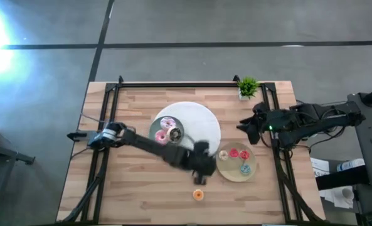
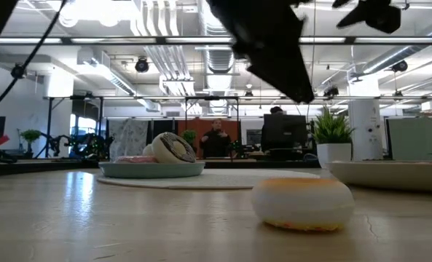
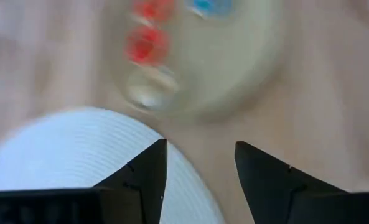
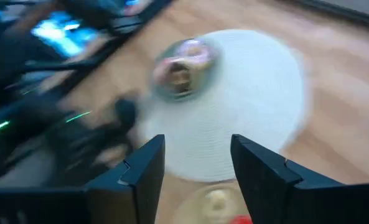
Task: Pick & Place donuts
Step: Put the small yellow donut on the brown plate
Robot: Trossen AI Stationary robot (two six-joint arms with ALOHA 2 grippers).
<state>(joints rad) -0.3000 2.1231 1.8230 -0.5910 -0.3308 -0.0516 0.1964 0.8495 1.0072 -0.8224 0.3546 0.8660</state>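
High view, left end effector open, empty

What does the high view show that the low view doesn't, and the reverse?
Only the high view: the red and blue donuts on the beige plate, the whole left arm reaching to the table's middle with the left gripper near the orange donut, and the right gripper waiting at the right edge. Only the low view: the room behind, with a person and a monitor. Both: the orange donut, the teal plate, the white mat, the plant.
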